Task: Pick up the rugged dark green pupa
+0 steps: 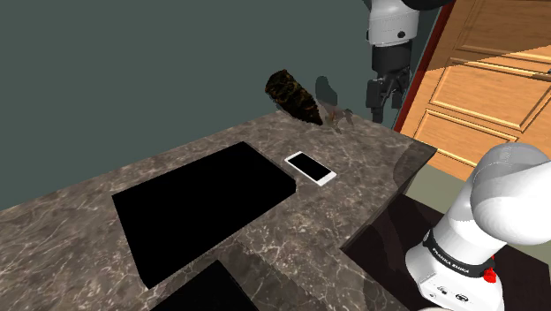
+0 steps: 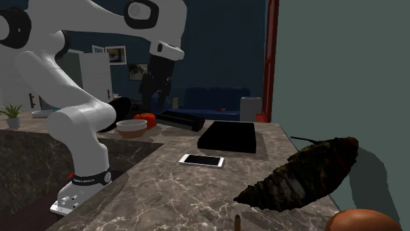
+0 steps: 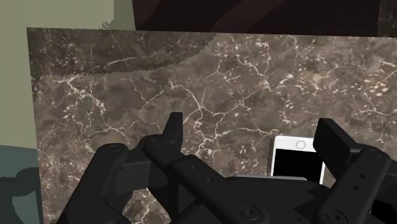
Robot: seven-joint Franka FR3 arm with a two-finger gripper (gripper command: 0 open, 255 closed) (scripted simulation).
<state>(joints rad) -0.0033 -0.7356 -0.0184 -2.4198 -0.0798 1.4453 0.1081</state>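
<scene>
- The gripper (image 3: 253, 133) is hanging over the marbled countertop (image 3: 159, 76) with its jaws standing wide apart, clasping nothing and touching nothing.
- In the wrist view a white phone (image 3: 298, 159) is lying flat on the counter under the open jaws, closer to one finger (image 3: 336, 141) than to the other.
- The dark, rough pupa (image 1: 294, 95) is sitting well apart from the jaws, at the back of the counter against the grey-green wall (image 1: 132, 79).
- Its long axis is running along that wall and slanting. The broad end is riding high and the narrow end is dipping to the countertop.
- In the shoulder view the narrow end is pointing toward the gripper's (image 1: 386, 93) side.
- In the second exterior view the pupa (image 2: 302, 174) is tapering down toward the view's left, with the phone (image 2: 202, 160) lying between it and the gripper (image 2: 154, 85).
- A brown round thing (image 2: 361, 222) is sitting near the pupa.
</scene>
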